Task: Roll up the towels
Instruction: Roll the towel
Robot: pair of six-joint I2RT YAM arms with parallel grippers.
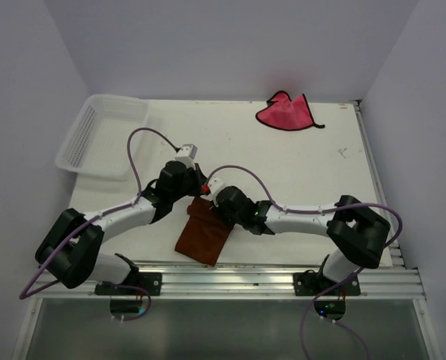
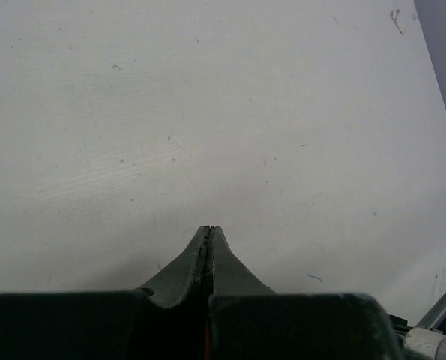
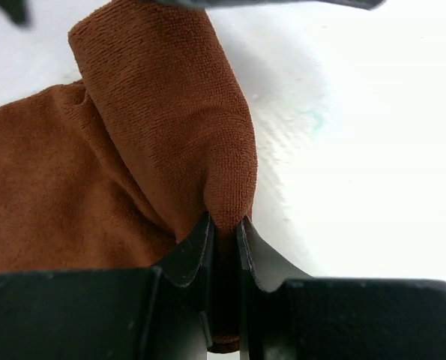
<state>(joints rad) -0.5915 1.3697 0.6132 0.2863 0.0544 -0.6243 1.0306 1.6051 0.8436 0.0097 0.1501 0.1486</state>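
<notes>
Looking down from above, the right claw (image 1: 212, 199) is at the far end of the rust-brown towel (image 1: 202, 234). The cloth runs lengthwise away from it toward the arm bases, leaning a little left. The left claw (image 1: 195, 178) hovers just beside the right one, on its far side and close to the same far edge of the cloth. The pink towel (image 1: 285, 112) lies well apart, beyond both claws and off to their right. The white mesh basket (image 1: 80, 146) sits far out to the left claw's left, so neither is in the way. From the left wrist, that claw's fingers are pressed together on nothing, with only bare table (image 2: 208, 112) ahead. From the right wrist, the jaws are pinched on a raised fold of the brown towel, which humps up ahead of the tips and spreads to their left. I'd guess the roll has to carry this pinched edge back along the cloth's length, and the neighbouring left arm looks the likeliest thing to crowd it.
</notes>
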